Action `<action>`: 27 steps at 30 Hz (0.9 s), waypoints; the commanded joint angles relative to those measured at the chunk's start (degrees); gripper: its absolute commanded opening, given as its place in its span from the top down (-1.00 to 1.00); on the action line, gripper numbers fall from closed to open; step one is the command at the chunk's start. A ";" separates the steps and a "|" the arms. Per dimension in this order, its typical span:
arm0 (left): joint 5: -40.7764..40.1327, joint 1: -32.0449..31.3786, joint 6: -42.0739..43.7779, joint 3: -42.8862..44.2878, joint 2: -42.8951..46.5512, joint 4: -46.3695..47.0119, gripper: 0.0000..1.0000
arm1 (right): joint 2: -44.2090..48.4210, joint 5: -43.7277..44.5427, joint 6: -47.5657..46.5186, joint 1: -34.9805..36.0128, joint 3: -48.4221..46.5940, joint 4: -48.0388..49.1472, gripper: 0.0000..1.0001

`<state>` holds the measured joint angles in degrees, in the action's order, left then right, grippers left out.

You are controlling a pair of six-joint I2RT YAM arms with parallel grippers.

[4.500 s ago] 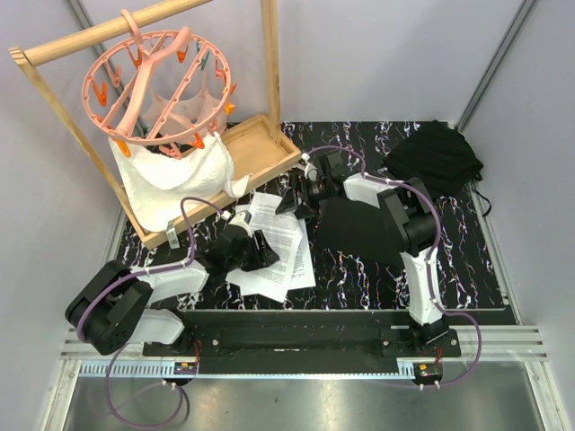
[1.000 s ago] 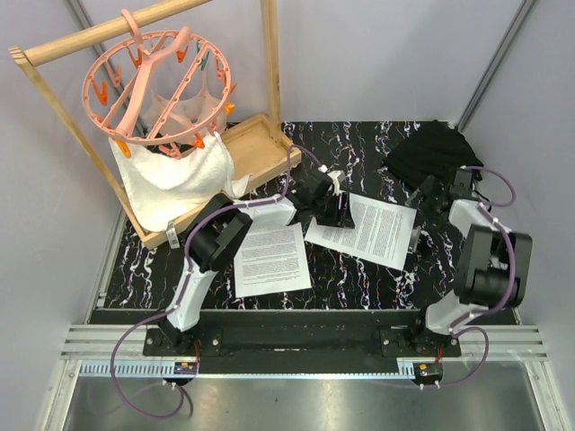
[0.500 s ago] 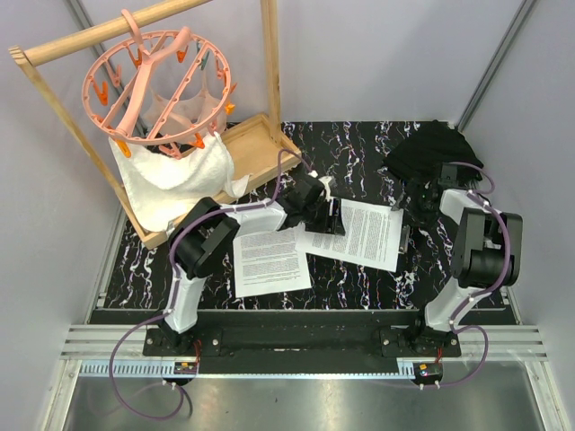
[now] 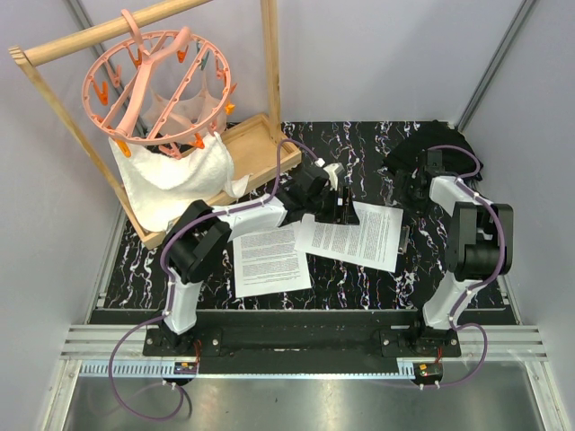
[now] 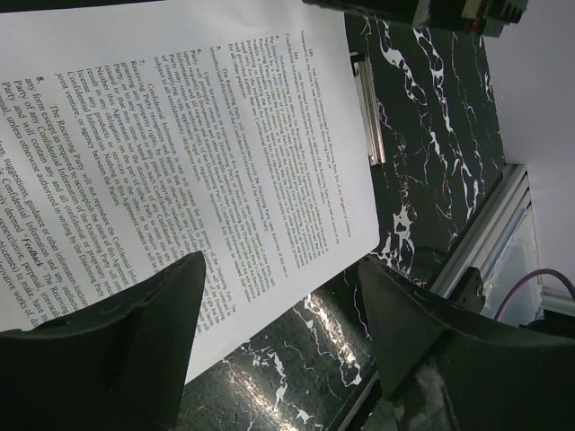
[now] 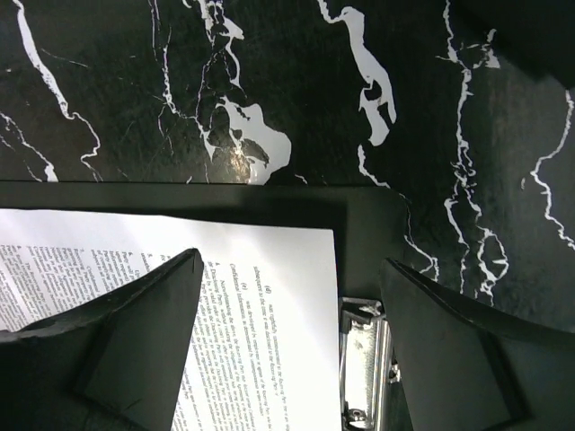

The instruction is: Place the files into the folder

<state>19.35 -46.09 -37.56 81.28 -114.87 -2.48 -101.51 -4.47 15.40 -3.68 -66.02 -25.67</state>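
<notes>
A sheet of the files [image 4: 269, 260] lies alone on the table [image 4: 359, 144], at the left. The left gripper [image 5: 278, 269] hangs with fingers spread, grasping nothing, over a second sheet [image 4: 352, 235] that hides nearly all of the folder [image 6: 368, 224] (only a corner and its clip [image 6: 363, 359] show). The right gripper [image 6: 289, 269], also spread and empty, hovers above that corner.
</notes>
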 commanded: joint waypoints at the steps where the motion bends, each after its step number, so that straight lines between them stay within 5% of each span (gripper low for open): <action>1: 0.95 0.03 0.73 0.11 3.25 2.30 -0.53 | -2.02 -1.95 -1.95 0.95 -3.24 -0.08 -0.76; 17: -0.81 0.12 4.51 -0.68 3.78 0.81 -0.55 | -1.59 -5.29 4.28 8.08 -4.91 -0.95 -0.78; 22: 0.68 -0.41 5.13 1.86 -0.52 1.07 -0.50 | 4.03 14.64 3.15 7.46 -3.60 -10.78 -0.99; 27: 2.97 -1.02 4.43 5.12 -5.62 0.81 -0.47 | 5.98 13.11 3.06 5.62 -0.44 -17.04 -0.99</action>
<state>19.79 -46.30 -34.02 82.65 -116.64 -3.31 -98.39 5.87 18.04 3.44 -68.66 -35.77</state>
